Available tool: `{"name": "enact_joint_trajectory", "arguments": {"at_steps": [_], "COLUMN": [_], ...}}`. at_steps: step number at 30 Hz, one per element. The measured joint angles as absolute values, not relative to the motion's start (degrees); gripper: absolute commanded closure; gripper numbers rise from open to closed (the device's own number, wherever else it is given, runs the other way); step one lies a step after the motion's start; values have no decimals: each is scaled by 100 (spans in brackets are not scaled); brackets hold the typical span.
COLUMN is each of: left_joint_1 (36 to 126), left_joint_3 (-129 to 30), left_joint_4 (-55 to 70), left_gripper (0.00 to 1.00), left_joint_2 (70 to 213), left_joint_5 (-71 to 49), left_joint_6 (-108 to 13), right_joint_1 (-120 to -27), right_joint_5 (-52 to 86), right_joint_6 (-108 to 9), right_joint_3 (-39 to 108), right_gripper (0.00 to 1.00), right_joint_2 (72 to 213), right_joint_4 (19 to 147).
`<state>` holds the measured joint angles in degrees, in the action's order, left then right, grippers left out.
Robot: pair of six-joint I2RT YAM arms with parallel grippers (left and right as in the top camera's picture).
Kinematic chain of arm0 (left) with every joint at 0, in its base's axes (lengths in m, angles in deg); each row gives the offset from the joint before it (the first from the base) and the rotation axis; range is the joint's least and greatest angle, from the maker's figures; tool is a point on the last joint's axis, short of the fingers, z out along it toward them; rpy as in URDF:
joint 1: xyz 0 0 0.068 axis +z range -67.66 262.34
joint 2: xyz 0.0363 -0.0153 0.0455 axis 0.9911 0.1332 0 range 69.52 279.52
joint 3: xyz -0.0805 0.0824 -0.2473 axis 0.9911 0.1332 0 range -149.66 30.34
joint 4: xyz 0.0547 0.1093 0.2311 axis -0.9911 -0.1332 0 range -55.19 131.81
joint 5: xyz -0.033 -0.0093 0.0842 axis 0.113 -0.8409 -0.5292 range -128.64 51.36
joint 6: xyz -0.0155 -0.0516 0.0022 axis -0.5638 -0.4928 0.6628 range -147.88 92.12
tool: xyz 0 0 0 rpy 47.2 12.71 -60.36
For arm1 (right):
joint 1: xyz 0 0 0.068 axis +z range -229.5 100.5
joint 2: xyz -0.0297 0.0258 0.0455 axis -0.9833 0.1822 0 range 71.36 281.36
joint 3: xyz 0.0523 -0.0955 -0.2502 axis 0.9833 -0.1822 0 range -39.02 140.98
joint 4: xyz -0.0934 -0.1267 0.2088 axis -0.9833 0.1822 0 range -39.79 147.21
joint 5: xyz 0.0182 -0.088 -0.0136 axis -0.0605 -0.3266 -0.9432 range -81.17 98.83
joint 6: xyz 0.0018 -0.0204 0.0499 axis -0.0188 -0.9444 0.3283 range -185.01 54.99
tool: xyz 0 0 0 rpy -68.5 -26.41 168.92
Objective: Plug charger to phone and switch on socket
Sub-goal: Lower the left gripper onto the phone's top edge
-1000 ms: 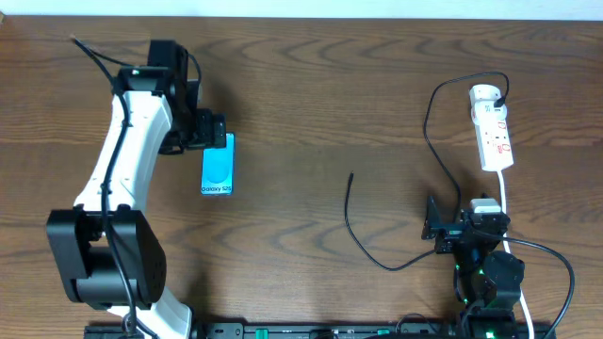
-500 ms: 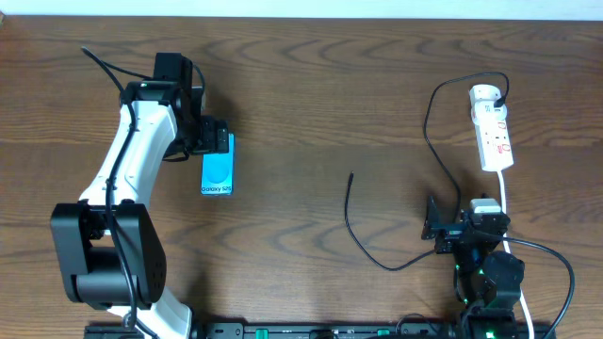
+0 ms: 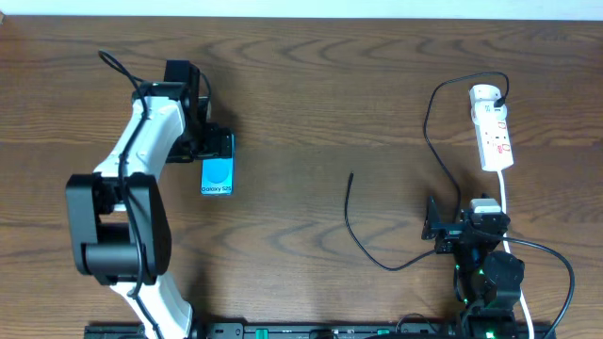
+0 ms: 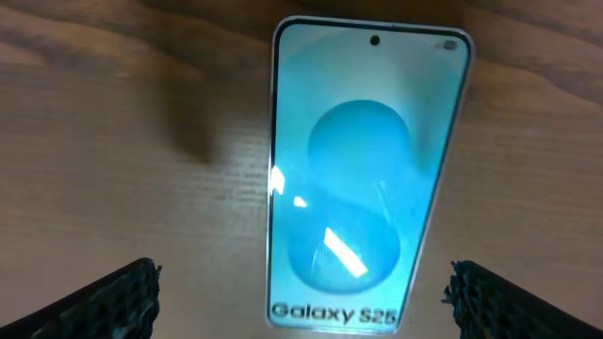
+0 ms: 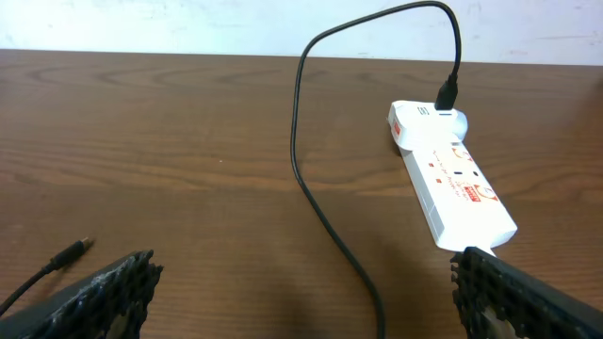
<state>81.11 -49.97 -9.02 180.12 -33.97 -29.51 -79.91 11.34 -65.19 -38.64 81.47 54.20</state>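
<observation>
left fingers [image 4: 108, 301] spread wide over the galaxy s25 phone [image 4: 363, 169]; right fingers [image 5: 104, 292] spread too, facing the charger cable [image 5: 295, 141] plugged into the power strip [image 5: 452, 188].

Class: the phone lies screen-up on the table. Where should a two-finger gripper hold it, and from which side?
Grip the phone across its two long edges, near mid-length, coming straight down from above. It lies flat and thin on the table, so its sides are best reached from above, and its width, not its length, likely fits open jaws.
</observation>
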Motion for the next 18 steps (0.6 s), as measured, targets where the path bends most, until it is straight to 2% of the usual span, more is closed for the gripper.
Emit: {"name": "enact_joint_trajectory", "arguments": {"at_steps": [18], "left_joint_1": [7674], "left_joint_3": [-4997], "left_joint_4": [-487], "left_gripper": [2], "left_joint_2": [18100], "left_joint_5": [-3319], "left_joint_6": [-2951], "right_joint_1": [-7991], "right_joint_5": [1134], "right_joint_6": [-6519], "right_joint_3": [-3864], "right_gripper": [1], "right_joint_2": [8147], "right_joint_4": [5420]}}
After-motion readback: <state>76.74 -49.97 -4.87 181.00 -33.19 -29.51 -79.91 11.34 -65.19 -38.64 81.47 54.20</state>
